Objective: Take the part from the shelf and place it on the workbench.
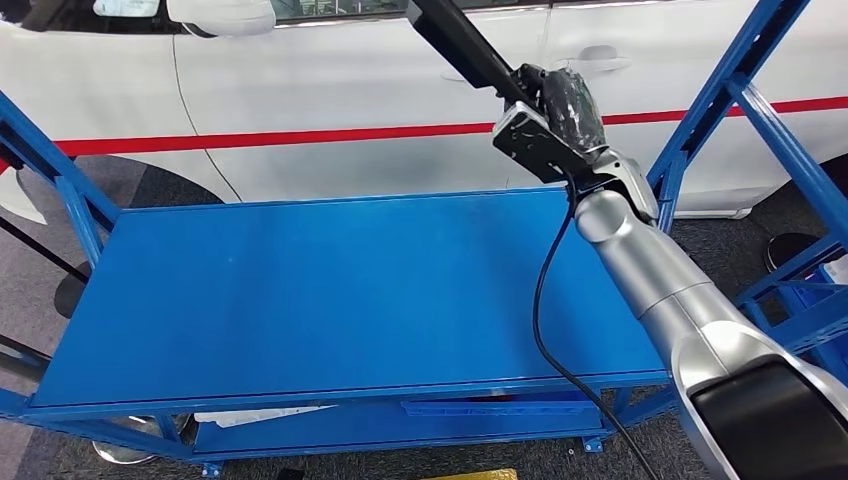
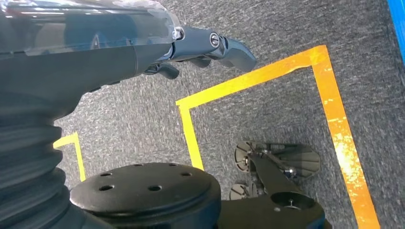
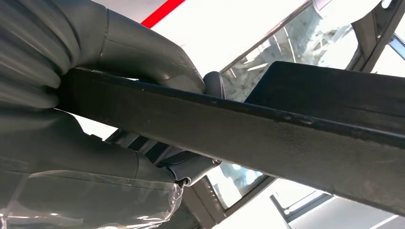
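White car (image 1: 300, 80) behind blue desk (image 1: 330, 290); grey carpet, yellow tape (image 2: 329, 119) below. Right hand (image 1: 560, 110) raised over desk's far right corner, wrapped round long black part (image 1: 465, 45), part angled up past frame top. Left hand (image 2: 200, 47) hanging by floor, holding nothing, fingers loosely extended. Best next: lower slowly, level part, keep long end off car, set mid-desk before loosening fingers.

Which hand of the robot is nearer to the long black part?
The right. The right hand grips the long black flat part, holding it above the blue metal workbench. The left hand hangs far below, over the grey carpet floor with yellow tape lines.
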Robot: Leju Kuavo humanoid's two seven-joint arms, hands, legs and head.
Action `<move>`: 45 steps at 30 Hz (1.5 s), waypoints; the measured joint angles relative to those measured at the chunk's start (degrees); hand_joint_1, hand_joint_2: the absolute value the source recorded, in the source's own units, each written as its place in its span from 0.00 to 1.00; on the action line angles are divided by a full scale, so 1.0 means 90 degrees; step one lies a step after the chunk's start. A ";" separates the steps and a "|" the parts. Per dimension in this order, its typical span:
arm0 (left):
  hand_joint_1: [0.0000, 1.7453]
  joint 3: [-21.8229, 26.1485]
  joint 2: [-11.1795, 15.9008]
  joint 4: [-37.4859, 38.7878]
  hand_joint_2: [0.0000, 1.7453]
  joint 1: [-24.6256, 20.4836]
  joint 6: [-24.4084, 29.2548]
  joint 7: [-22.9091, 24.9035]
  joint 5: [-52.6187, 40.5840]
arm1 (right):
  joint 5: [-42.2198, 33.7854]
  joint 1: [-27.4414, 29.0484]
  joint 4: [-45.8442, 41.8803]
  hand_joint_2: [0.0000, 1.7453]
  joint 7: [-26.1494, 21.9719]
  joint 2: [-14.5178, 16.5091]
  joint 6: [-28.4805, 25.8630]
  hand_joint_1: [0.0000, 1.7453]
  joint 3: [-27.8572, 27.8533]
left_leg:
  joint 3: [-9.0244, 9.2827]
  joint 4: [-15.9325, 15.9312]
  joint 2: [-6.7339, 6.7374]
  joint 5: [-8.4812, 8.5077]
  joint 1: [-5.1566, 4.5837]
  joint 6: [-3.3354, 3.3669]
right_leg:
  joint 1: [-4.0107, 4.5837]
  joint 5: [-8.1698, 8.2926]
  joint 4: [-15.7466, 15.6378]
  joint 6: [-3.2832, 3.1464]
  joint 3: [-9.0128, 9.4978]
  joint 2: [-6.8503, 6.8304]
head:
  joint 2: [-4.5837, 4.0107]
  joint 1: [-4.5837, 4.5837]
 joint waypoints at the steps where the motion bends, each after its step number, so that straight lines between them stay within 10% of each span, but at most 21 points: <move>1: 0.00 0.0000 -0.0001 0.0000 1.00 0.0002 -0.0012 -0.0017 -0.0001 | -0.0029 0.0067 -0.0091 1.00 -0.0006 -0.0047 -0.0011 1.00 0.0000 | 0.0000 0.0000 0.0000 0.0000 0.0000 0.0000 | 0.0000 0.0000 0.0000 0.0000 0.0000 0.0000 | 0.0000 0.0000; 18: 0.00 -0.0001 -0.0010 0.0000 1.00 0.0003 -0.0035 -0.0067 -0.0020 | -0.0113 0.0411 -0.0449 1.00 -0.0030 -0.0303 -0.0137 1.00 -0.0005 | 0.0020 -0.0008 0.0005 -0.0007 -0.0044 0.0116 | -0.0049 -0.0025 0.0008 0.0114 0.0021 0.0001 | 0.0000 0.0001; 24: 0.00 -0.0002 -0.0024 0.0000 1.00 -0.0006 -0.0036 -0.0024 -0.0032 | -0.0148 0.0413 -0.0447 1.00 -0.0111 -0.0308 -0.0191 1.00 -0.0046 | 0.0066 -0.0084 0.0027 0.0052 0.0006 0.0177 | -0.0120 -0.0956 0.1727 0.0258 -0.0693 -0.0003 | 0.0000 0.0002; 26: 0.00 -0.0002 -0.0024 0.0000 1.00 -0.0005 -0.0032 -0.0013 -0.0032 | -0.0179 0.0418 -0.0455 1.00 -0.0135 -0.0309 -0.0200 1.00 -0.0052 | 0.0045 -0.0050 0.0024 0.0050 0.0017 0.0168 | -0.0168 -0.0769 0.1647 0.0296 -0.0620 -0.0008 | 0.0000 0.0001; 29: 0.00 -0.0003 -0.0022 0.0000 1.00 -0.0007 -0.0022 0.0004 -0.0035 | -0.0205 0.0371 -0.0534 1.00 -0.0135 -0.0312 -0.0225 1.00 -0.0089 | -0.0018 0.0054 0.0012 0.0029 0.0027 0.0089 | -0.0203 -0.0276 0.0480 0.0300 0.0028 -0.0004 | 0.0001 0.0001; 34: 0.00 -0.0010 -0.0018 0.0001 1.00 -0.0001 0.0007 0.0035 -0.0083 | -0.0203 0.0299 -0.0627 1.00 -0.0047 -0.0317 -0.0258 1.00 -0.0106 | -0.0108 0.0131 -0.0004 0.0031 0.0036 -0.0121 | -0.0174 -0.0123 0.0118 0.0084 0.0115 0.0011 | 0.0000 0.0001; 39: 0.00 -0.0010 -0.0014 0.0002 1.00 -0.0020 0.0020 0.0035 -0.0112 | -0.0190 0.0274 -0.0623 1.00 -0.0029 -0.0317 -0.0255 1.00 -0.0104 | -0.0543 0.1687 0.0016 -0.1058 0.0095 -0.0274 | -0.0168 0.0057 0.0091 -0.0055 -0.0068 -0.0033 | 0.0000 0.0000; 41: 0.00 -0.0010 -0.0014 0.0002 1.00 -0.0024 0.0021 0.0035 -0.0112 | -0.0189 0.0276 -0.0621 1.00 -0.0024 -0.0317 -0.0255 1.00 -0.0104 | -0.0369 0.1728 0.0019 -0.1040 0.0099 -0.0281 | -0.0161 0.0116 0.0104 -0.0044 -0.0151 -0.0036 | 0.0000 0.0000; 45: 0.00 -0.0010 -0.0013 0.0002 1.00 -0.0026 0.0038 0.0030 -0.0108 | -0.0188 0.0237 -0.0621 1.00 -0.0022 -0.0319 -0.0256 1.00 -0.0106 | 0.0622 0.0208 0.0015 -0.0621 0.0059 -0.0170 | -0.0149 0.0220 0.0128 0.0038 -0.0264 -0.0036 | 0.0000 0.0001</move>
